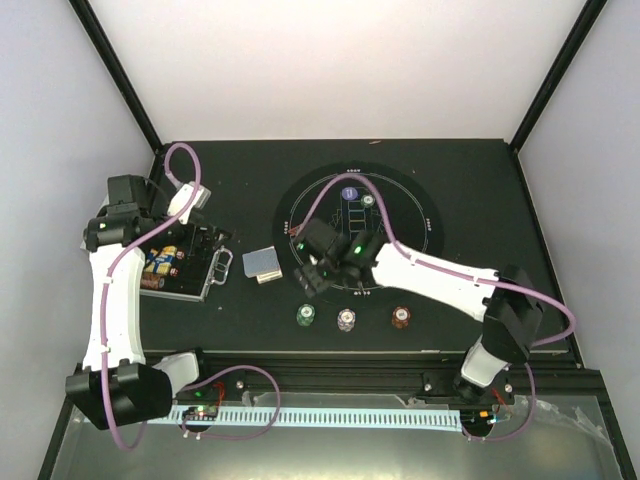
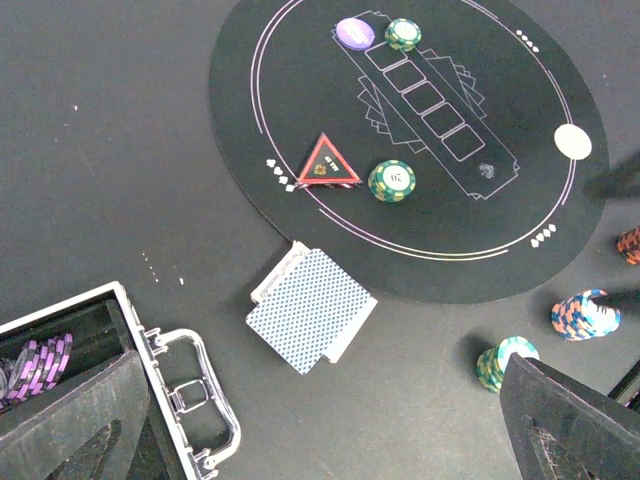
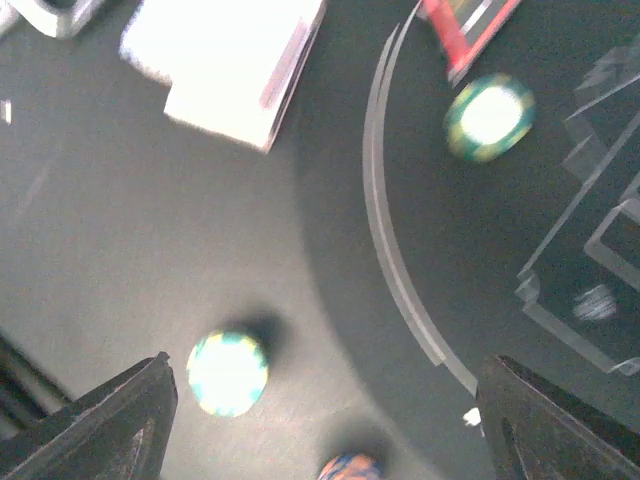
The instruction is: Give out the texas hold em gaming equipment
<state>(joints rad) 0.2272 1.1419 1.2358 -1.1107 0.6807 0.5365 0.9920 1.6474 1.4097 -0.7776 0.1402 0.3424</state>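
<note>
The black oval mat (image 1: 420, 215) carries a purple button disc (image 1: 349, 193) and a green chip (image 1: 368, 200). The left wrist view also shows a red triangle marker (image 2: 328, 162), a green chip stack (image 2: 392, 181) and a white disc (image 2: 573, 142) on it. The grey-blue card deck (image 1: 263, 264) lies left of the mat. Green (image 1: 305, 315), pale purple (image 1: 347, 320) and red-brown (image 1: 400, 317) chip stacks stand in front. My right gripper (image 1: 312, 272) hangs open and empty above the mat's left edge, over the green stack (image 3: 228, 372). My left gripper (image 1: 205, 250) is open and empty over the case.
The silver ribbed case (image 1: 215, 275) lies open at the left, with purple chips (image 2: 40, 362) inside and its handle (image 2: 195, 400) toward the deck. Black frame posts stand at the back corners. A rail runs along the near table edge.
</note>
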